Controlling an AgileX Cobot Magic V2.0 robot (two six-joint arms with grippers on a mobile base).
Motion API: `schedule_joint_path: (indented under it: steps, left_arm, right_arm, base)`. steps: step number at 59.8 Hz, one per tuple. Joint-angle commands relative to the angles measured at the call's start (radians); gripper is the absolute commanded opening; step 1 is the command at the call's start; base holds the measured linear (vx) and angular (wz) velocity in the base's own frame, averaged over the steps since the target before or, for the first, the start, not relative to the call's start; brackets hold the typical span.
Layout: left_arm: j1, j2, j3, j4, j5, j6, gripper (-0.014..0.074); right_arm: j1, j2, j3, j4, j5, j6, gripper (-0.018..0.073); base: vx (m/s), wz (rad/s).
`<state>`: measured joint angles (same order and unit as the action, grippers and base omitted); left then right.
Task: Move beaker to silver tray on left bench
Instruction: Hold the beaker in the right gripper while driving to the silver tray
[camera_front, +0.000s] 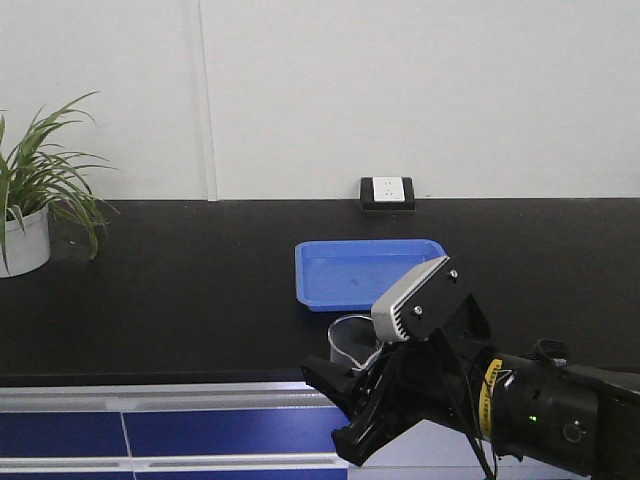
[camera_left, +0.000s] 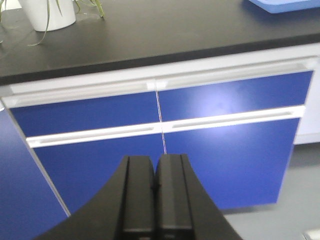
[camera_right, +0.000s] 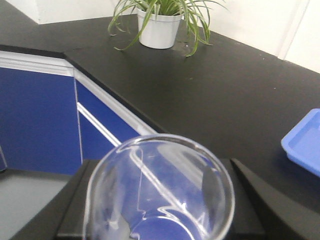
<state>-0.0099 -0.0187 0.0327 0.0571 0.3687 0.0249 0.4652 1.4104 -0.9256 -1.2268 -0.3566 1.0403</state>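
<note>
One small clear glass beaker with a pouring lip sits upright, clamped between the two black fingers of the right gripper, at the front edge of the matte black worktop. Just behind it lies one bright blue plastic tray. Further off are one white wall socket and one spiky green plant in a white pot. The left gripper is clenched on nothing, facing four blue drawer fronts.
</note>
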Motion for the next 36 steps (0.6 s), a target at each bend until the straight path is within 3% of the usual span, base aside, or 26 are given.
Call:
schedule_joint_path:
  steps: [1,36]
  left_arm:
    - [-0.005,-0.007,0.02,-0.003,-0.081,-0.002,0.0001]
    - [-0.005,-0.007,0.02,-0.003,-0.081,-0.002,0.0001]
  right_arm:
    - [-0.001,-0.037,-0.027,0.026,-0.028,-0.001,-0.0014]
    - [-0.001,-0.037,-0.027,0.026,-0.029,-0.002,-0.0014]
  base:
    - [-0.37,-0.03]
    - [-0.34,0.01]
